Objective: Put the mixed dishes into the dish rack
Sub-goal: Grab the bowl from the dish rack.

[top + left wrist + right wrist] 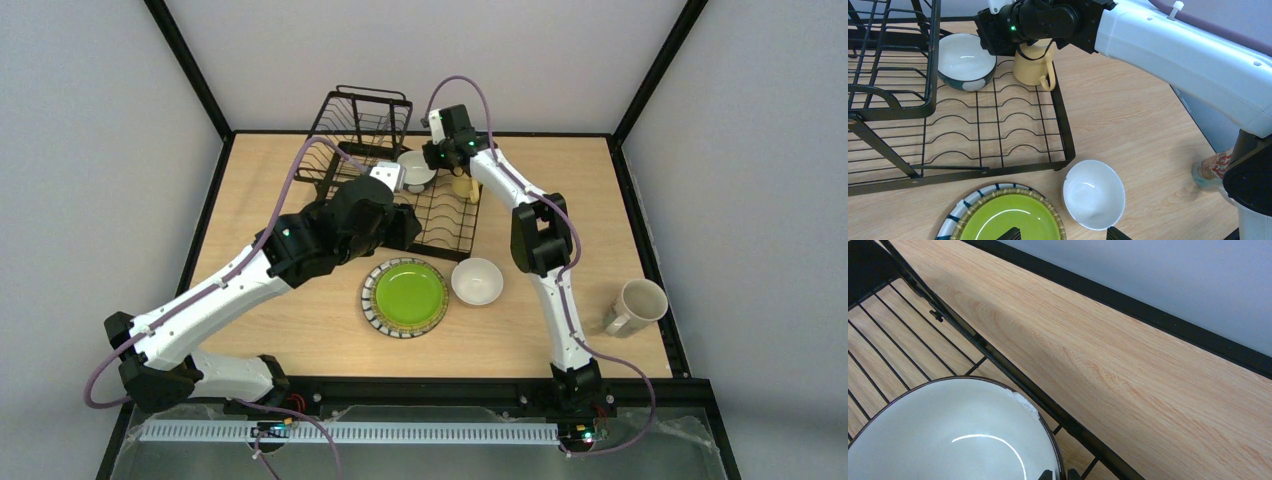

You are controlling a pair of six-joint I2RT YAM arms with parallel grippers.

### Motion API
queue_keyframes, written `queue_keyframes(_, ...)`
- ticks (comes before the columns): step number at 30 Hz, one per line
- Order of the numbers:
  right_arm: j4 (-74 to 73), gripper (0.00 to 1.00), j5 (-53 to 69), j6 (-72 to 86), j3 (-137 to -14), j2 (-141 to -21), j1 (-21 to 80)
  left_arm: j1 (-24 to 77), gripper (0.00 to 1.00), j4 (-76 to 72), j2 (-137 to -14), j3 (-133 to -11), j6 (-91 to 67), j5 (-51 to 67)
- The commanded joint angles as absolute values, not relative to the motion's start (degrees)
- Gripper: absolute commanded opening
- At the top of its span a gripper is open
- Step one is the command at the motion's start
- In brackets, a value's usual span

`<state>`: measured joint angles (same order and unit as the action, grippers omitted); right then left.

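In rack (1060, 120): blue bowl (966, 60) and yellow mug (1032, 67), upright, side by side at the flat tray's far corner.
On table (300, 320): two stacked plates, white bowl (1093, 192) just beside them, cream mug (637, 305) well off right.
Right gripper (1058, 474): tips narrowly apart astride the blue bowl's rim; can't tell if they grip.
Left gripper (1064, 234): spread wide, empty, above the plates and white bowl.
Progress: two of six, I'd say.
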<state>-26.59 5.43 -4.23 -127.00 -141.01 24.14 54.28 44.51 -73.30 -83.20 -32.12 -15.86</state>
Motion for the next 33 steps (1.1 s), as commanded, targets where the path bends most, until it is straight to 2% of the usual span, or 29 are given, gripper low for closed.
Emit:
queue_keyframes(1,-28.65,0.1,7.09,-3.06,-127.01,-142.1,24.69,53.87,0.99,43.91,-72.4,-83.1,-31.82,-15.38)
queue_keyframes(4,-28.64,0.01,7.12,-2.94,-127.16,-142.36,25.02,53.88,0.99,44.0,-72.25,-82.97,-31.89,-15.38)
queue_keyframes(5,-28.65,0.0,7.0,-2.93,-127.17,-142.38,25.11,53.88,0.99,44.0,-72.19,-82.89,-31.97,-15.33)
queue_keyframes(16,-26.85,0.0,1.71,-4.42,-127.33,-140.62,26.63,53.83,0.99,43.69,-71.07,-81.87,-32.97,-14.81)
queue_keyframes(33,-16.79,0.0,-19.48,-8.07,-125.13,-136.43,29.36,53.88,0.99,42.39,-72.8,-83.23,-38.34,-13.01)
